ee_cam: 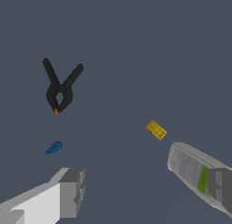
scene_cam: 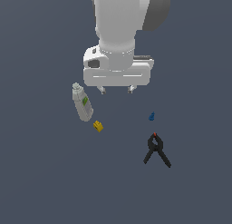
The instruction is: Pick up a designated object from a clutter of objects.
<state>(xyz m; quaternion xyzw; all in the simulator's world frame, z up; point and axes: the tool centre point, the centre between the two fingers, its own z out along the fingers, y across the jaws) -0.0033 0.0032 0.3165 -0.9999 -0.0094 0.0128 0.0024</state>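
My gripper [scene_cam: 117, 89] is wide open, holding nothing. The brick [scene_cam: 98, 125] lies apart from it, just beside the bottle [scene_cam: 82, 102].

Bottle [scene_cam: 82, 103] lying at the exterior view's left, brick [scene_cam: 98, 126] just beside its base end, apart from it. Small piece [scene_cam: 152, 116] well to the exterior view's right of the brick; clamp [scene_cam: 156, 150] near it, nose toward the piece, handles splayed away. Gripper [scene_cam: 117, 89] hangs above, between bottle and piece
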